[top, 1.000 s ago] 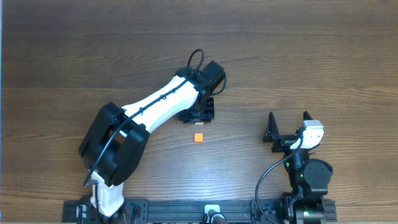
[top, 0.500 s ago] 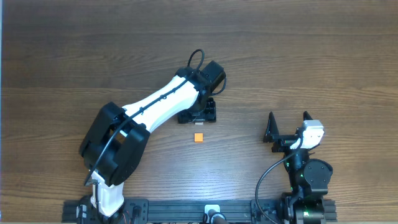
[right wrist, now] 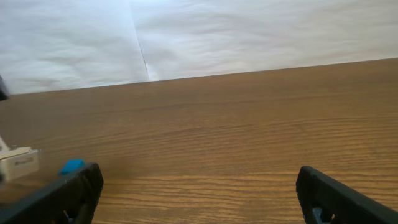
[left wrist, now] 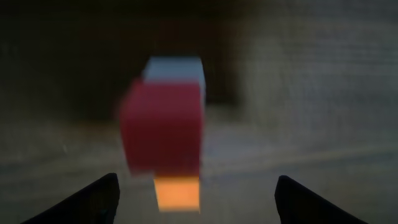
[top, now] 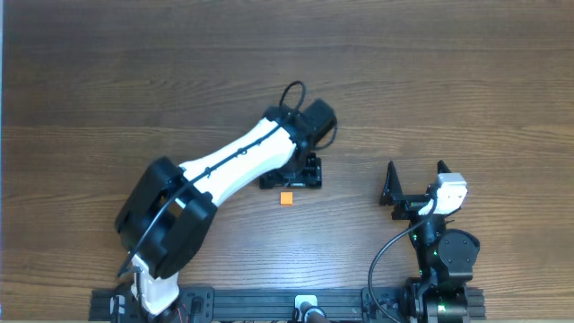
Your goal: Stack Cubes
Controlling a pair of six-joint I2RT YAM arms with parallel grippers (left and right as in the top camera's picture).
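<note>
Left wrist view: left gripper (left wrist: 196,186) spread, empty; red cube (left wrist: 163,127) centred ahead of it, orange cube (left wrist: 178,193) just on its finger side. Right gripper (top: 414,169), also released, well right.

the wooden table (top: 466,81) carries a small orange cube (top: 286,198) near its middle, a little toward the edge where the arm bases stand. the left gripper (top: 291,177) hangs just behind that cube, on the far side from the bases. in the left wrist view a red cube (left wrist: 163,132) sits between the spread fingers (left wrist: 102,196), touching neither. the orange cube is on its finger side and a pale blue cube (left wrist: 177,67) is beyond it. whether the red cube rests on another cannot be told. the right gripper (top: 414,182) is well apart to the right, near the base edge.
</note>
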